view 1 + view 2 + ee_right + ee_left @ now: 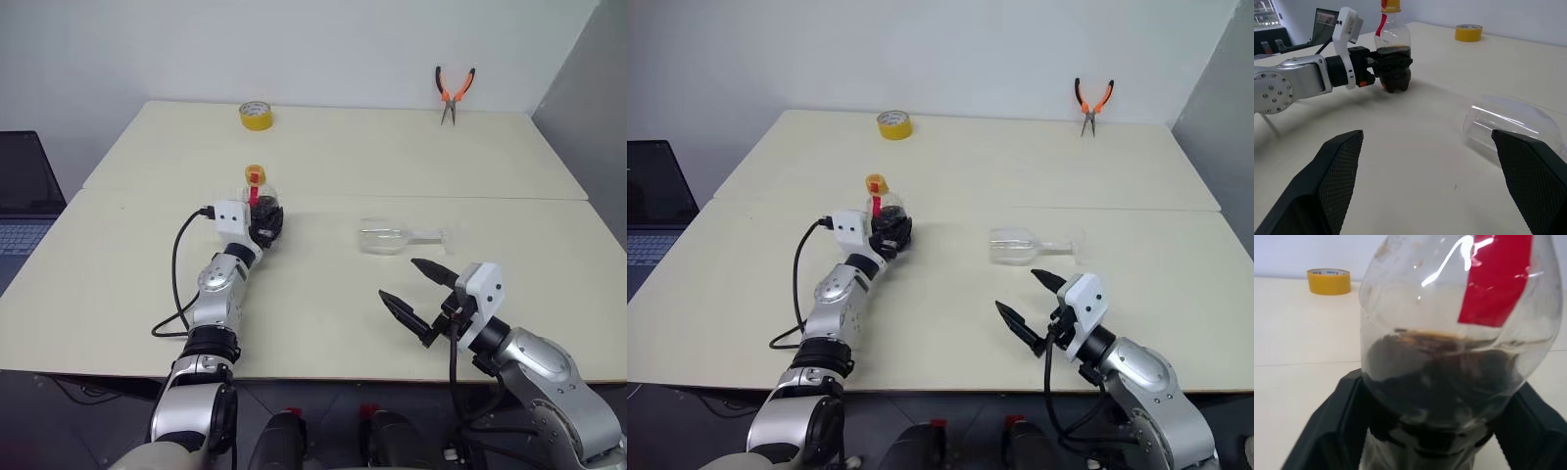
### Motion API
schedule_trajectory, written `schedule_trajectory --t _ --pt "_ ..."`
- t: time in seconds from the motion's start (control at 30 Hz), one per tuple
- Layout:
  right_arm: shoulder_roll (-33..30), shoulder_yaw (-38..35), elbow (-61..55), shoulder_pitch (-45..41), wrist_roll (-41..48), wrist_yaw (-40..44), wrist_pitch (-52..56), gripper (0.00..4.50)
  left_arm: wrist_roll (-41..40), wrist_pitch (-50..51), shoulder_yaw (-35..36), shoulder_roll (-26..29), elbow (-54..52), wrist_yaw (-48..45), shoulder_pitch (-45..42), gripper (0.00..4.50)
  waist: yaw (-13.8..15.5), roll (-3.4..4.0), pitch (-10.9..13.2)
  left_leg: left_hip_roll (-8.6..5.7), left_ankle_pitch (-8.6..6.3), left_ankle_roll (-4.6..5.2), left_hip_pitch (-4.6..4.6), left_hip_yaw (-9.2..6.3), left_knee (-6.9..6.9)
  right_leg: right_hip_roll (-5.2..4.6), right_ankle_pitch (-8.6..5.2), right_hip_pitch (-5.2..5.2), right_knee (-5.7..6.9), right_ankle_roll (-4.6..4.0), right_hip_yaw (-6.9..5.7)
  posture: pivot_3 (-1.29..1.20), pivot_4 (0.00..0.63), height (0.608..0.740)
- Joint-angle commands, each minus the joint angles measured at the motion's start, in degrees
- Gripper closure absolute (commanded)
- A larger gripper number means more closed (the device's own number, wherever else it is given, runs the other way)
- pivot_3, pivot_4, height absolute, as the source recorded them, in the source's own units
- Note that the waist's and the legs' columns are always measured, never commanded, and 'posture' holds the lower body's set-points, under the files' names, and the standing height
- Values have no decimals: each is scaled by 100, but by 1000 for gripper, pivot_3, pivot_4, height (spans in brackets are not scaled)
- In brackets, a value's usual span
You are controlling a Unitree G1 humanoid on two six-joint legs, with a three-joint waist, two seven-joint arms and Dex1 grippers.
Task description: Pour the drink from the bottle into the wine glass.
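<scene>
The bottle (1392, 49) served as the landmark, standing upright on the tabletop (392, 147) with its yellow cap on and the drink (1444, 377) filling only its lower half. The left gripper (1391, 66) was at the bottle's lower body, its fingers (1327, 426) flanking the ribbed base on both sides; whether they had fully clamped or only framed the plastic could not be told. Well behind the bottle lay a yellow tape roll (256, 115). To the right of the bottle, the wine glass (397, 237) lay on its side, bowl toward the bottle and foot pointing away. Nearer the robot than the glass, the right gripper (419, 297) hovered with its fingers spread wide and empty. Farther right and behind, orange-handled pliers (454, 93) rested near the wall.

Judging from this, the grasp step would go best with a firm, low squeeze that avoided crushing the soft body. The glass would likely need standing upright and the cap removing before any pour.
</scene>
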Motion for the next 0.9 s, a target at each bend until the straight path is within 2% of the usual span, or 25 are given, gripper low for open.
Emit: schedule_trajectory --t 0.03,0.1,0.23,0.33,0.43,0.57,0.7,0.9 --pt "43 -57 -129 -60 39 -56 -65 0 -62 -84 3 47 -74 -99 -80 2040 0 0 0 0 0 0 0 0 0 0 0 0 0 0 0 0 150 740" --pt "48 -70 -149 -85 48 -72 -58 0 -72 -51 -2 55 -108 -124 -68 2278 0 0 0 0 0 0 0 -1 0 0 0 0 0 0 -1 0 150 740" --pt "10 -138 -274 -210 87 -140 28 0 -155 254 -37 37 -542 -178 74 2453 -1 0 0 0 0 0 0 -2 0 0 0 0 0 0 -3 0 150 740" --pt "-103 -271 -518 -485 232 -260 312 0 -267 737 -181 -36 -1423 -219 461 2544 -18 0 0 2 0 0 -1 -1 0 -2 0 0 0 0 0 0 150 740" --pt "-221 -498 -813 -956 631 -568 1030 0 -384 1372 -395 -125 -2559 -164 1006 2599 -30 -1 1 3 0 -2 -1 3 -1 -7 1 -2 0 -1 8 0 150 740" --pt "-183 -508 -949 -1596 1146 -878 1735 0 -189 1852 -914 -131 -3782 -143 1680 2709 -22 -1 1 4 0 -2 0 -1 -1 -10 1 -1 2 -2 6 0 150 740" --pt "8 -124 -694 -2392 1131 -1213 2215 0 201 1877 -1256 -56 -4185 -9 1842 2829 -17 -2 1 3 1 -1 1 -4 0 -8 3 -1 4 -5 3 0 150 740" --pt "568 285 20 -3193 807 -1689 2464 0 299 1975 -1317 -96 -4283 106 1940 3035 -34 -2 1 5 3 3 1 -1 1 -4 8 -3 4 -13 7 0 150 740"
